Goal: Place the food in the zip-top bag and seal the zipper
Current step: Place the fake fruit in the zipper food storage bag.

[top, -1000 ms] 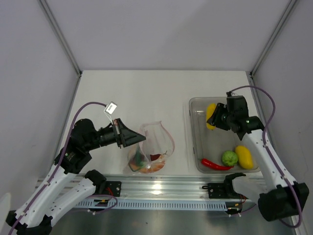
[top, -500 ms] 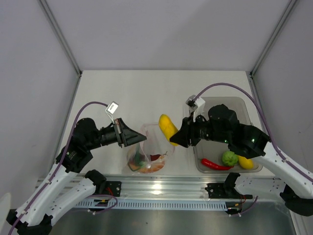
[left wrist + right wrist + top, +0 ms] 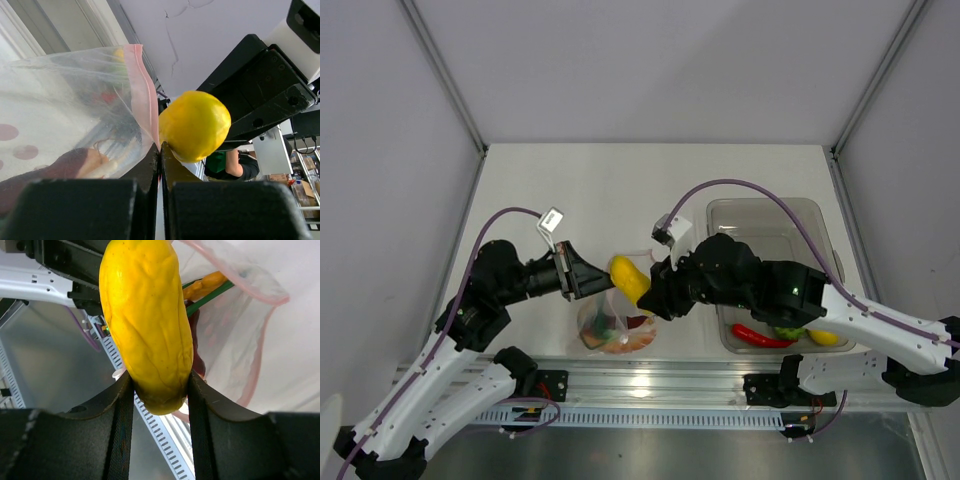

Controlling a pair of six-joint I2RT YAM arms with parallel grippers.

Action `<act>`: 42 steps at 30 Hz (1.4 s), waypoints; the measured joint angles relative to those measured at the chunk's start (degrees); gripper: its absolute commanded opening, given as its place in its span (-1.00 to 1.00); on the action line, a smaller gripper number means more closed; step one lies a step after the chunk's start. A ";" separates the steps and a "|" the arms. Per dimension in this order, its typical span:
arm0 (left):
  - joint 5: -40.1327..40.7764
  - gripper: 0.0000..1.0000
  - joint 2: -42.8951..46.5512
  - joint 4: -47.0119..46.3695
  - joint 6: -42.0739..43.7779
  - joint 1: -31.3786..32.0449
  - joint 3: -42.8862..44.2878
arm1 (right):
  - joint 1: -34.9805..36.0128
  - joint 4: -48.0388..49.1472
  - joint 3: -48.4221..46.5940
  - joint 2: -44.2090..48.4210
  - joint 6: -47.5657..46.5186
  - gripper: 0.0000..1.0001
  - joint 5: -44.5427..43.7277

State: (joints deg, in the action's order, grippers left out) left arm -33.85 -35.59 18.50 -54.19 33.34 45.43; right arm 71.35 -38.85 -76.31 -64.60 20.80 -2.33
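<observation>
Pose: left gripper (image 3: 586, 284) pinched shut on bag (image 3: 60, 120) rim; left arm bent, reaching in from bag's left. Right arm stretched across from bag's right; right gripper (image 3: 157, 385) clamps long yellow fruit (image 3: 145, 315) above bag mouth.

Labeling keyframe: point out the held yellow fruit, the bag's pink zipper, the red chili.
yellow fruit (image 3: 147, 330), right wrist view, mid-body.
pink zipper (image 3: 143, 95), left wrist view, mid-strip.
red chili (image 3: 757, 336), top external view, mid-body.

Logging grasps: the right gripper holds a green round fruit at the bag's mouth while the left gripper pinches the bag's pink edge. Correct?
Not green: the right gripper holds a yellow fruit, as the right wrist view shows. The left gripper pinches the pink edge of the bag.
</observation>
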 measured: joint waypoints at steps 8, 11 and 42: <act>-0.02 -0.99 0.13 0.22 -0.46 0.00 0.00 | 0.04 0.55 -0.13 -0.96 -1.09 0.10 -2.93; -0.13 -0.99 0.15 0.15 -0.87 0.00 -0.02 | 0.07 0.87 -0.44 -2.34 -1.33 0.48 -3.21; -0.96 -0.99 0.39 0.11 -0.90 0.00 -0.02 | -11.19 -10.12 -1.77 11.63 15.98 0.99 -31.23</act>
State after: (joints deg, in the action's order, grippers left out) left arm -34.81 -35.20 18.61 -55.09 33.34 45.41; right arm 60.16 -48.97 -78.08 -52.97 36.77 -33.56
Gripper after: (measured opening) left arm 0.005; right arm 0.993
